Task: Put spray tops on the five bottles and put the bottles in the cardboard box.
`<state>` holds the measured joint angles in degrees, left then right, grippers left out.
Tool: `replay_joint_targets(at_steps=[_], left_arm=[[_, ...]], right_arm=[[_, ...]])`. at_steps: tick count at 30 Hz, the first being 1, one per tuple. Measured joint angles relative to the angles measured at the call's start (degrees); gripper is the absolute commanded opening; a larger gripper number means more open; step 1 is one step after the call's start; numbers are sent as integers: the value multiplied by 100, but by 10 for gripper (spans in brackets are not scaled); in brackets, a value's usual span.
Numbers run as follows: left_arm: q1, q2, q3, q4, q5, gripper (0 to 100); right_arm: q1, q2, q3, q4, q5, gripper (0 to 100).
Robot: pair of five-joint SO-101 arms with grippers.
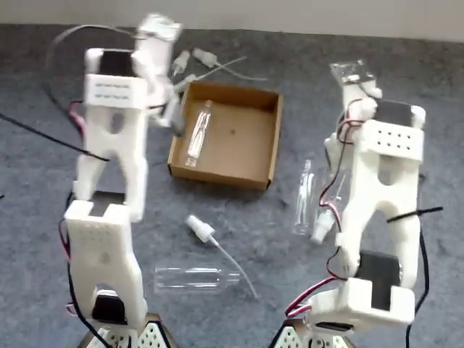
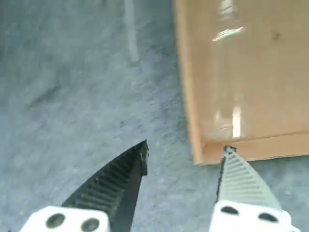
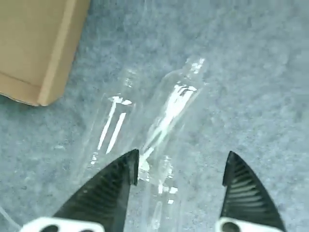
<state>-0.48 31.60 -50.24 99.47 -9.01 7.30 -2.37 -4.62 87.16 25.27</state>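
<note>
- Grey carpet (image 1: 261,239) covers the whole table, with the cardboard box (image 1: 217,172) towards its far middle between my two arms.
- My left gripper (image 2: 186,147) hangs just outside a corner of the box. Its jaws are slightly open with nothing between them.
- My right gripper (image 3: 183,155) is parted wider and is also empty. It is poised over the paired bottles (image 3: 169,116), which lie on the carpet beside the box.
- The boxed bottle (image 1: 197,130) lies flat inside, along the wall on my left arm's side.
- The paired bottles lie side by side, almost touching. Their long axes run away from my right jaws and slant a little away from the box.
- One of the pair sits nearly between my fingertips, so I judge that closing would pinch it across its body, not end to end.
- The lone bottle (image 1: 192,278) lies crosswise near my bases, closer to my left arm.
- The loose spray top (image 1: 201,230) rests just beyond it, its tube trailing towards my right base.
- The far spray tops (image 1: 197,56) sit beyond the box, nearer my left arm.
- My right arm is clearly the nearer one for the pair.
</note>
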Motion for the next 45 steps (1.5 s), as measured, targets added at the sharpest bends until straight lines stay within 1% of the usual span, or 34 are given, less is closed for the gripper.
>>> replay_joint_targets(at_steps=[4, 6, 11, 14, 19, 22, 24, 25, 31, 35, 43, 45], left_arm=[[484, 9, 18, -598, 0, 108], [624, 167, 18, -844, 0, 108], [941, 914, 26, -1319, 0, 108], [949, 1327, 26, -1521, 0, 108], [932, 1793, 26, -1688, 35, 104], [932, 2057, 9, -1820, 9, 86], [941, 2251, 0, -1881, 44, 17], [958, 2321, -18, -1899, 44, 0], [958, 2532, -79, -1916, 44, 2], [967, 2338, -360, -1732, 26, 2], [958, 1547, -1837, -79, 18, 8], [958, 1363, -1899, 62, 18, 26]], right_arm=[[475, -510, 202, -18, 325, 44], [633, -818, 624, -237, 413, 15], [835, -1802, 2409, -1301, 510, 15], [905, -2435, 3613, -1873, 774, 16], [923, -3376, 5178, -2163, 1002, 16], [914, -3930, 5653, -2180, 1011, 16], [905, -4290, 5802, -2180, 1011, 16], [914, -4484, 5873, -2180, 1011, 16], [905, -5327, 6514, -2180, 1011, 16], [905, -5486, 6787, -2180, 1284, 16], [905, -5512, 6875, -2180, 1389, 16], [905, -5512, 6875, -2180, 1389, 16]])
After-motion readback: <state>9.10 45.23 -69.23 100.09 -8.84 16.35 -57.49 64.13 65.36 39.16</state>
